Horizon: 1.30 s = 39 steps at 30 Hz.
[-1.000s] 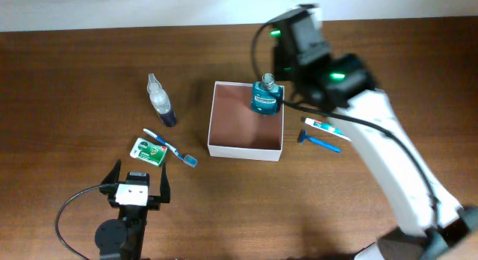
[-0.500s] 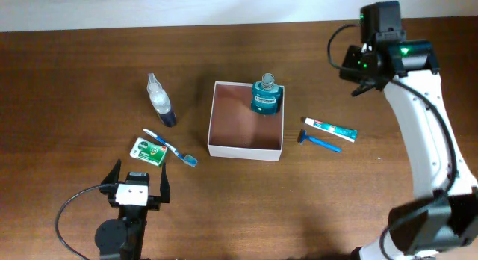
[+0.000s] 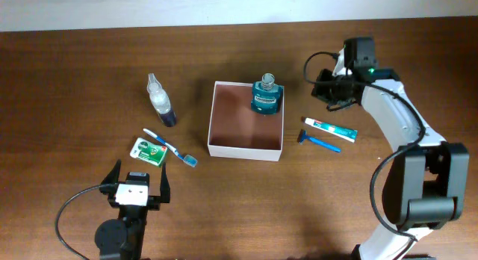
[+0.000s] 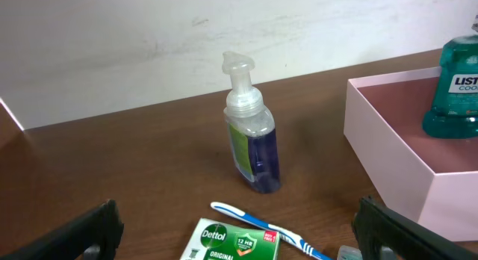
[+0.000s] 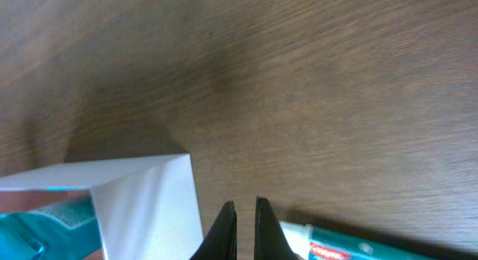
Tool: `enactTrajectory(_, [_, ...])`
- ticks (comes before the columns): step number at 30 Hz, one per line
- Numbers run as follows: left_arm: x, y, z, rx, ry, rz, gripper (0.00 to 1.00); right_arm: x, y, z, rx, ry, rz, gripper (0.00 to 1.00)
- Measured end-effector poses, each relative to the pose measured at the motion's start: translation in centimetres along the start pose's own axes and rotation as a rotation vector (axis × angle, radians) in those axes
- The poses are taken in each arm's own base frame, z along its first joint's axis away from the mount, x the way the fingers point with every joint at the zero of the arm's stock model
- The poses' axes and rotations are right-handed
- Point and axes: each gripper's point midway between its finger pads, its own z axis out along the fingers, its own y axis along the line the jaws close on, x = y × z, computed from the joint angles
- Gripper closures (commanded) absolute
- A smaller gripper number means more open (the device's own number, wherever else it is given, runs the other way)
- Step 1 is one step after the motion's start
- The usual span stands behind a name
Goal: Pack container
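The container (image 3: 244, 151), a shallow white-walled box with a pinkish-brown inside, sits mid-table. A teal mouthwash bottle (image 3: 265, 96) stands in its back right corner. My right gripper (image 3: 323, 90) is shut on nothing just right of that corner, above a toothpaste tube (image 3: 330, 128). In the right wrist view its closed fingers (image 5: 243, 209) hang between the container wall (image 5: 142, 193) and the toothpaste (image 5: 358, 245). My left gripper (image 3: 138, 179) stands open near the front edge, short of a green soap box (image 4: 235, 243) and a blue toothbrush (image 4: 261, 226).
A clear pump bottle with purple liquid (image 3: 160, 101) stands left of the container, also upright in the left wrist view (image 4: 251, 133). A blue razor (image 3: 319, 140) lies in front of the toothpaste. Bare wood lies at the front right.
My right arm left the mouthwash bottle in the container, swung out to the right, then came back beside the container's right corner, its jaws closing empty. The left arm has not moved.
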Motion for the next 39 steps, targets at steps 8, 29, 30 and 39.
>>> enactTrajectory(8, [0.0,0.0,0.0,0.0,0.0,0.0,0.01,1.6,1.1,1.6,-0.075,0.051,0.016,0.96])
enactTrajectory(29, [0.0,0.0,0.0,0.0,0.0,0.0,0.01,3.8,6.7,2.8,-0.137,0.054,-0.095,0.96])
enactTrajectory(30, [0.0,0.0,0.0,0.0,0.0,0.0,0.01,3.7,6.8,2.8,-0.138,0.053,-0.095,0.96])
enactTrajectory(39, [0.0,0.0,0.0,0.0,0.0,0.0,0.0,3.4,6.9,2.8,-0.141,0.041,-0.101,0.96])
